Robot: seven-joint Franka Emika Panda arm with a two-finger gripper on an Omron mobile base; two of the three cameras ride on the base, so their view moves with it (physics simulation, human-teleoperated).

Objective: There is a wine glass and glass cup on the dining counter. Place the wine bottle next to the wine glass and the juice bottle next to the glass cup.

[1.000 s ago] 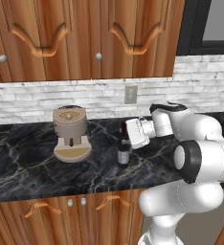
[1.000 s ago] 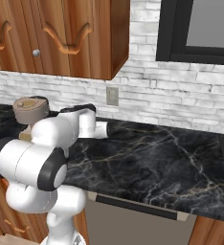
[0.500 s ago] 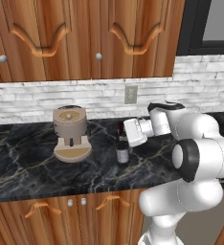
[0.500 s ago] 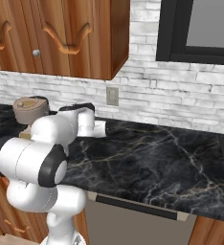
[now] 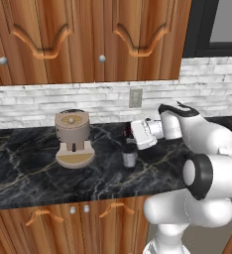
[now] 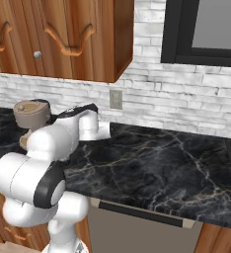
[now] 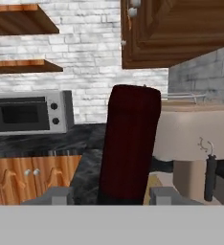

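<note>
Black marble worktop under wooden cupboards: my gripper has its jaws part-closed on the slim dark wine bottle's dark red neck and has lifted it.

wine bottle: base cut off at the hand view's bottom | neck partly hidden behind gripper

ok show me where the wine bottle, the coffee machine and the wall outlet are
wine bottle (image 5: pixel 129 158): left base view, on its dark lower body.
coffee machine (image 5: pixel 73 130): left base view, on its round tan upper drum.
wall outlet (image 6: pixel 116 99): right base view, middle of its plate.
</note>
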